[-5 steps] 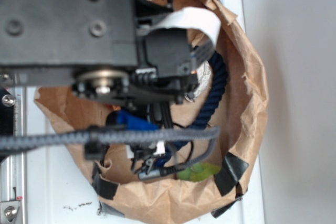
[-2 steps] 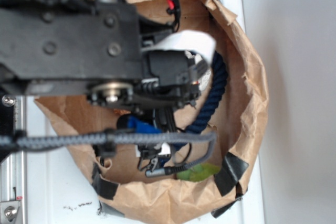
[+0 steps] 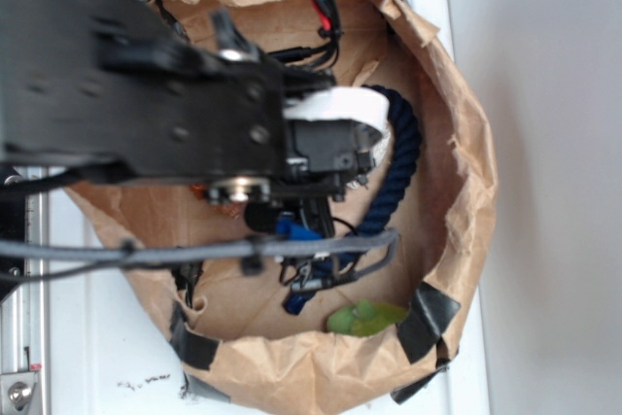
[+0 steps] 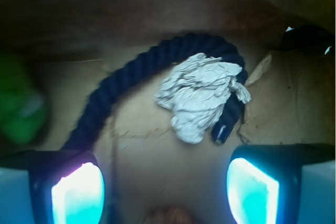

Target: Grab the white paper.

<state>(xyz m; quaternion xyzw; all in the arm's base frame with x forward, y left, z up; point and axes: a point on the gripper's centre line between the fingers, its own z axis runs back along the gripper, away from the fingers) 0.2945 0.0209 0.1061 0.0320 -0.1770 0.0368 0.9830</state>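
Note:
In the wrist view the white paper (image 4: pixel 202 95) is a crumpled off-white ball lying on the floor of the brown paper bag (image 4: pixel 157 156), resting against the inner curve of a navy rope (image 4: pixel 131 77). My gripper (image 4: pixel 165 192) is open. Its two glowing fingertips (image 4: pixel 79 195) stand wide apart at the bottom of that view with an orange-brown item partly in view on the bag floor between them, and the ball lies ahead, slightly right of centre. In the exterior view my black arm (image 3: pixel 146 94) covers the ball.
The bag's rolled brown wall (image 3: pixel 466 191) rings the whole work area, with black tape patches (image 3: pixel 428 323) at its lower rim. A green item (image 3: pixel 367 318) lies at the bag's lower inside edge. A grey cable (image 3: pixel 194 252) crosses beneath the arm.
My arm has shifted down and to the right over the bag, bringing the wrist lower inside it. The rope and the green item have stayed where they were.

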